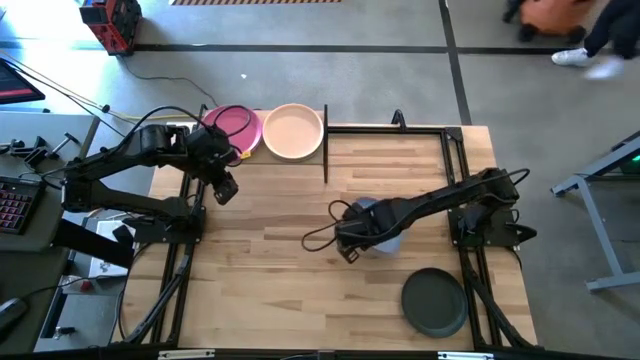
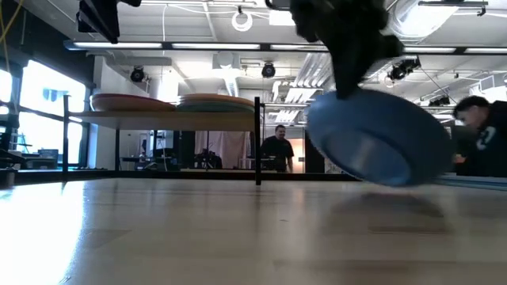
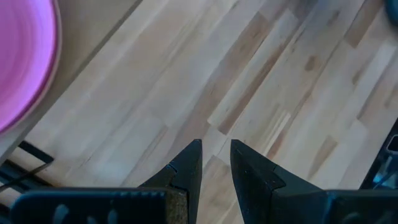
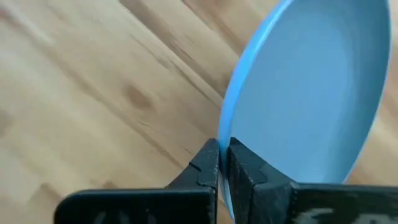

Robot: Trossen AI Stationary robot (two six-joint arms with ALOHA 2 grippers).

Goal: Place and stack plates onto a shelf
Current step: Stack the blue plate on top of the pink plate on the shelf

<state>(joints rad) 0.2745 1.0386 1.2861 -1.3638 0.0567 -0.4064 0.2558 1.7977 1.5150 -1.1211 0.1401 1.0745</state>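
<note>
The right end effector (image 4: pixel 222 163) pinches the rim of the slate blue plate (image 4: pixel 311 93), which hangs tilted beneath it just above the worktop (image 1: pixel 290 250), while the left end effector (image 3: pixel 215 163) hovers narrowly parted beside the shelf (image 2: pixel 174 119), where the magenta plate (image 1: pixel 238 126) and the peach plate (image 1: pixel 293 131) sit.

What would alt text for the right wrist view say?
The right gripper is shut on the rim of a blue plate, held tilted above the light wooden table.
</note>
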